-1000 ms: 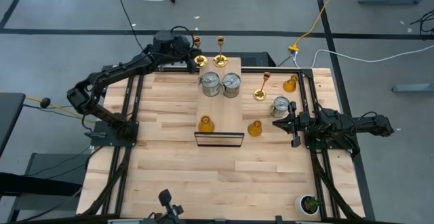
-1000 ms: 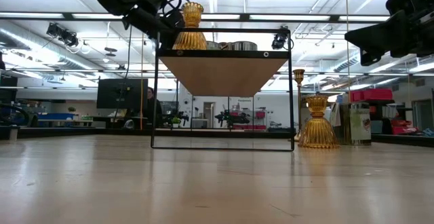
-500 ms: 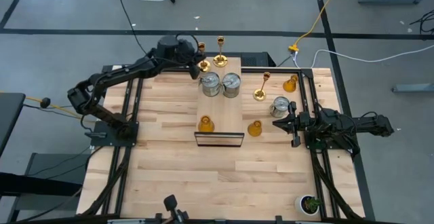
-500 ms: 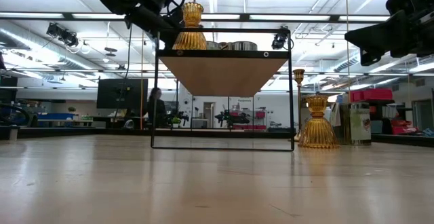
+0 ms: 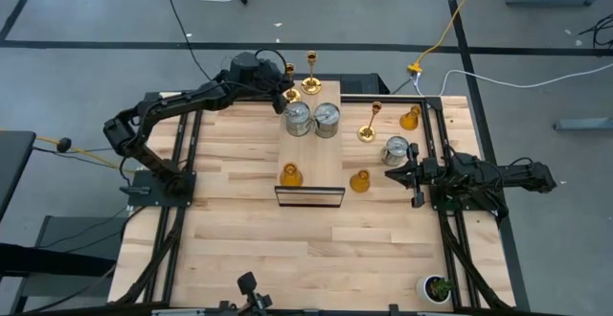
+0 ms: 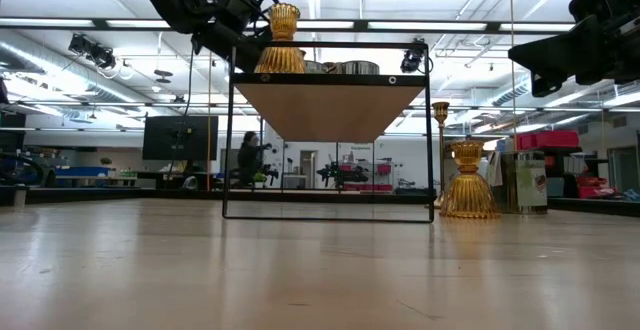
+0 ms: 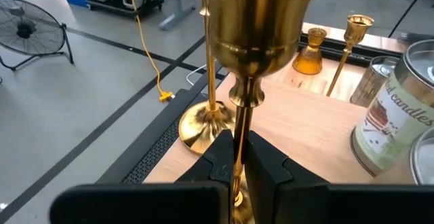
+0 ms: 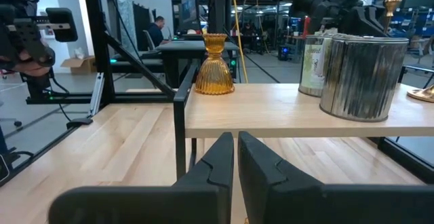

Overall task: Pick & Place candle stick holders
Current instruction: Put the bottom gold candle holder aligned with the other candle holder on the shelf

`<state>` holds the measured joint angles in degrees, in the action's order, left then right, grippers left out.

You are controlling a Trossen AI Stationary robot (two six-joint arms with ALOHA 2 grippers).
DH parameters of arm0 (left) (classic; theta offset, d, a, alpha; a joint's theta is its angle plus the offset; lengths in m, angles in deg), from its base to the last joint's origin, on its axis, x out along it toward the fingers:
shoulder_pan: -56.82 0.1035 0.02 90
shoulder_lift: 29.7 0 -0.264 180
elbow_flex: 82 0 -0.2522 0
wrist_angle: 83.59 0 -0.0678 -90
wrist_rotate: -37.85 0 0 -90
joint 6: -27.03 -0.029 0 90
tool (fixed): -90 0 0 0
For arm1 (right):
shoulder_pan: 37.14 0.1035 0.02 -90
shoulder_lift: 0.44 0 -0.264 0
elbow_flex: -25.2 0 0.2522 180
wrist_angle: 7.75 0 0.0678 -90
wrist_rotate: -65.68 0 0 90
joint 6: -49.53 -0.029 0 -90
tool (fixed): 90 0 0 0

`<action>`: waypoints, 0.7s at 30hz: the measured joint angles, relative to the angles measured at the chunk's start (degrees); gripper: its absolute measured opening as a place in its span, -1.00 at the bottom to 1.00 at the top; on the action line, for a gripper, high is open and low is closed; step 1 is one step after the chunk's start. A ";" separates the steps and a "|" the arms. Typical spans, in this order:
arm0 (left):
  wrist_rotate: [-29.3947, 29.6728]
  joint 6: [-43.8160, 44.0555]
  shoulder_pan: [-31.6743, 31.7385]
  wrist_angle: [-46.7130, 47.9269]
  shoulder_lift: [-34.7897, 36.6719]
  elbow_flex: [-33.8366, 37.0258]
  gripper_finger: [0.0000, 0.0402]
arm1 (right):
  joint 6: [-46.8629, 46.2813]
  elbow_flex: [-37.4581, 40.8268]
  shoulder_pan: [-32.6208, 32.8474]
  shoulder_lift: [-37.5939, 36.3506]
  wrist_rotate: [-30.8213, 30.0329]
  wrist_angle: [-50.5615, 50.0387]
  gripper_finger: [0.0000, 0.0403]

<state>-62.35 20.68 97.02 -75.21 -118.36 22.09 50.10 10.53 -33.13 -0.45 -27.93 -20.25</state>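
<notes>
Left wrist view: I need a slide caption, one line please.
Left gripper shut on a gold candlestick stem, second candlestick and labelled can beyond.

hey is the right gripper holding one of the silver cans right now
No, the right gripper is shut on nothing, its fingers pressed together short of the raised shelf where two silver cans stand.

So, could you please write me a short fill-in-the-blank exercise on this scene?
1. The left gripper is shut on a gold ____.
2. On the raised shelf stand ____ silver cans.
3. The amber holder on the shelf sits near its ____ edge.

Missing words: candlestick; two; front
</notes>
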 joint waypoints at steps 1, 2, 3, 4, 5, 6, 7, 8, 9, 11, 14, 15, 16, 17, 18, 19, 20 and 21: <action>0.02 0.32 0.00 -0.30 -0.17 0.00 -0.88 | 0.00 0.00 0.02 0.00 0.02 0.00 -0.87; 0.04 0.61 0.00 -0.49 -0.26 0.00 -0.88 | -0.02 0.00 0.00 0.00 0.02 0.00 -0.87; 0.07 0.86 0.00 -0.45 -0.26 0.00 -0.88 | 0.00 -0.01 0.01 0.00 0.01 0.00 -0.87; 0.30 0.81 0.00 -0.50 -0.26 0.00 -0.88 | -0.02 -0.02 0.00 0.00 0.02 0.00 -0.87; 0.87 0.77 0.00 -0.64 -0.26 0.00 -0.88 | -0.01 0.00 0.00 0.00 0.02 0.00 -0.87; 1.36 0.77 0.00 -0.77 -0.26 0.00 -0.88 | -0.01 0.00 0.01 0.00 0.02 0.00 -0.87; 1.69 0.74 0.00 -0.86 -0.28 0.00 -0.88 | -0.02 -0.01 0.00 0.00 0.02 0.00 -0.87; 1.93 0.74 0.02 -1.08 -0.28 0.00 -0.88 | 0.01 -0.02 0.01 0.00 0.02 0.00 -0.87; 2.12 0.74 0.11 -1.40 -0.29 0.00 -0.88 | -0.02 -0.01 0.00 0.00 0.02 0.00 -0.87; 2.98 0.70 0.11 -2.04 -0.29 0.00 -0.88 | 0.00 0.00 0.02 0.00 0.02 0.00 -0.87; 4.37 -0.95 0.43 -3.13 -0.29 0.00 -0.88 | 0.00 0.00 0.00 0.00 0.02 0.00 -0.87; 4.37 -1.58 0.70 -3.83 -0.29 0.00 -0.88 | 0.00 0.00 0.01 0.00 0.02 0.00 -0.87; 4.04 -1.64 1.13 -4.50 -0.29 0.00 -0.88 | -0.02 -0.01 0.00 0.00 0.02 0.00 -0.87; 3.05 -1.61 1.61 -4.81 -0.29 0.00 -0.88 | -0.02 -0.02 0.01 0.00 0.02 0.00 -0.87; 1.65 -1.47 2.10 -4.77 -0.29 0.00 -0.88 | -0.01 -0.02 0.01 0.00 0.02 0.00 -0.87; 0.10 -0.92 2.62 -4.66 -0.29 0.00 -0.88 | -0.02 -0.01 0.02 0.00 0.00 0.00 -0.87; -1.25 -0.09 3.11 -4.61 -0.29 0.00 -0.88 | 0.00 -0.02 0.00 0.00 0.02 0.00 -0.87; -2.25 0.44 3.53 -4.57 -0.29 0.00 -0.88 | -0.02 -0.02 0.00 0.00 0.02 0.00 -0.87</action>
<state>-64.60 21.12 100.56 -79.78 -118.65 22.09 50.09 10.52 -33.13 -0.45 -27.91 -20.25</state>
